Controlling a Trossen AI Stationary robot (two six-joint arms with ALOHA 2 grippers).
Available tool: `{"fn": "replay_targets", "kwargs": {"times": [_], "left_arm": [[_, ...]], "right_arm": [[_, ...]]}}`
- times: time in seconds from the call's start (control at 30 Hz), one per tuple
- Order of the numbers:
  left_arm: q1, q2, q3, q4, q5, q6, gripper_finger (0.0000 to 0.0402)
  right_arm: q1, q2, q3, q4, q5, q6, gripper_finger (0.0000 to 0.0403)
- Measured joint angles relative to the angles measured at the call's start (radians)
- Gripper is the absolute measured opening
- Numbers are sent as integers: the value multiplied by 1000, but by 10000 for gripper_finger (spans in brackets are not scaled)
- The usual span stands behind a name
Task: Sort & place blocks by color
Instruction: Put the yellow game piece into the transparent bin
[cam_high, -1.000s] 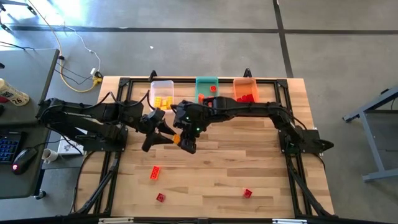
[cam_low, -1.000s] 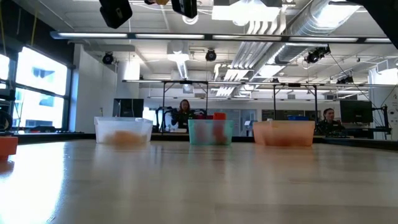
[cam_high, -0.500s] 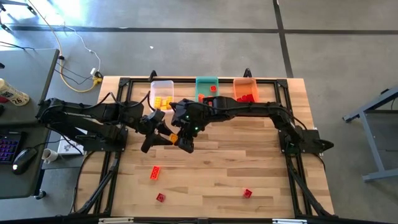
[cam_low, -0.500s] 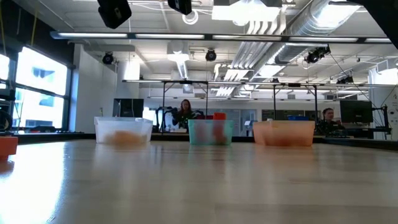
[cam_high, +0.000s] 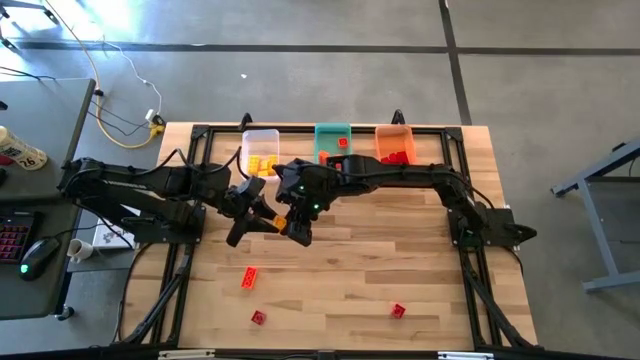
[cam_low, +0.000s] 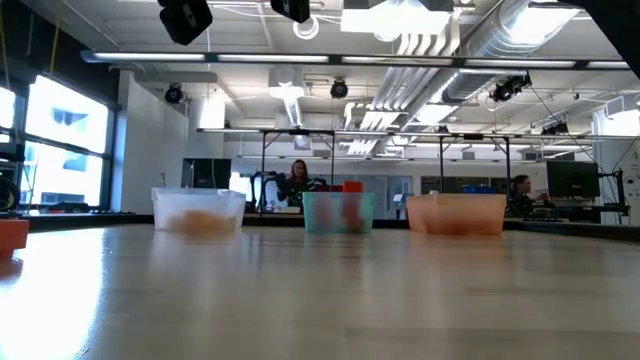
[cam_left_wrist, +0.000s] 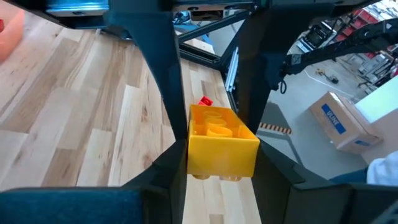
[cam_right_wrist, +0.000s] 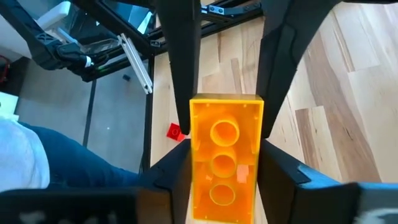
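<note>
Both claws are raised over the desk centre, tips close together, just near of the bins.

Left claw: fingers closed on a yellow block, gripped across its short sides, a short end facing the wrist.

Right claw: fingers closed on the same yellow block, open underside facing its camera, long axis running along the fingers. In the high view it shows as an orange speck at the tips.

Key relation: the clear bin with yellow pieces is far-left of the claws, nearest the left arm. The teal bin and orange bin lie far-right, on the right arm's side. My read: the right claw hands the block to the left, which takes it to the clear bin.

Loose on the near desk: red blocks.
</note>
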Motion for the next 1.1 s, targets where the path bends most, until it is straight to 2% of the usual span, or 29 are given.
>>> {"fn": "replay_targets", "kwargs": {"times": [0.17, 0.33, 0.5, 0.77, 0.97, 1.1], "left_arm": [[0, 0, 0, -10, -5, -1, 112], [-1, 1, -1, -122, -64, 2, 112], [0, 1, -2, -258, -204, 7, 112], [33, 16, -2, -440, -454, 9, 112], [144, 55, -2, -459, -489, 29, 112], [237, 92, -2, -457, -491, 64, 112]], "right_arm": [[1, 0, 2, 3, 24, 2, 190], [1, -2, 2, -67, 27, 22, 219], [0, -2, 2, -158, 35, 66, 223], [13, -2, 2, -269, 152, 74, 224], [31, -2, 2, -287, 212, 74, 224], [43, -2, 2, -289, 217, 82, 224]]}}
